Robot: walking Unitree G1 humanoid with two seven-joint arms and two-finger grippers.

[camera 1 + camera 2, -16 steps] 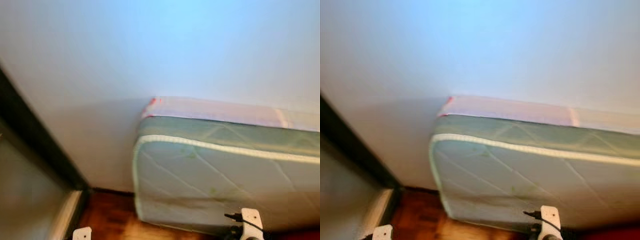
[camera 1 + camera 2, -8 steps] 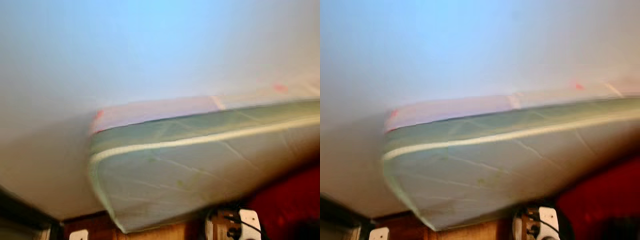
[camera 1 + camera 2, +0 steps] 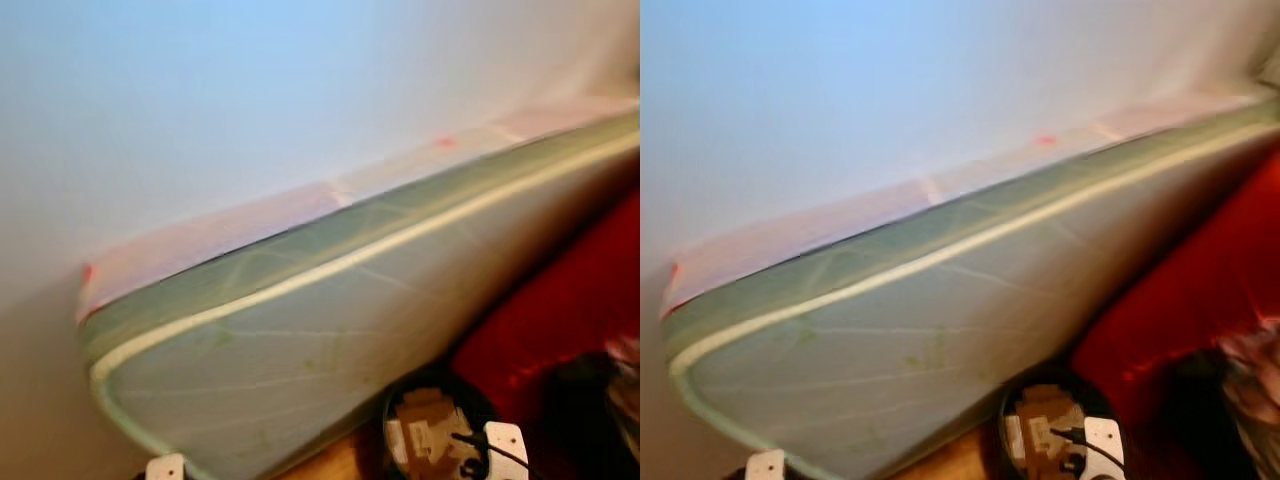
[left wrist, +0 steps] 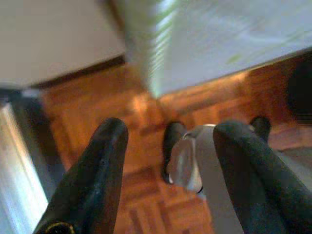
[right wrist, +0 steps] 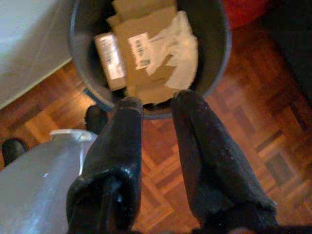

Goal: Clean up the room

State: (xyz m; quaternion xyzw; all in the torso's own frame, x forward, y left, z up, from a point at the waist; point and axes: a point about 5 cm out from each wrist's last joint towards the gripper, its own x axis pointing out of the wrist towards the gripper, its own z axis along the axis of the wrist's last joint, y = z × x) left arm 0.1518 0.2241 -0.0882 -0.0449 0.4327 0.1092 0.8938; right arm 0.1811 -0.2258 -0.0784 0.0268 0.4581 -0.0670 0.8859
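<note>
Here, a pale green quilted mattress (image 3: 300, 340) stands on its long edge, leaning against a white wall (image 3: 220, 100). At its foot on the parquet floor (image 5: 243, 146) sits a round dark waste bin (image 5: 219, 44) holding cardboard scraps (image 5: 141, 44) and crumpled white paper (image 5: 180, 48); something red (image 3: 560, 300) lies just beside the bin, its form blurred. The right claw (image 5: 156, 105) hangs over the floor near the bin's rim, its two black fingers a narrow gap apart with nothing between them. The left claw (image 4: 168, 134) hangs above the parquet near the mattress's lower corner, fingers spread wide and empty.
</note>
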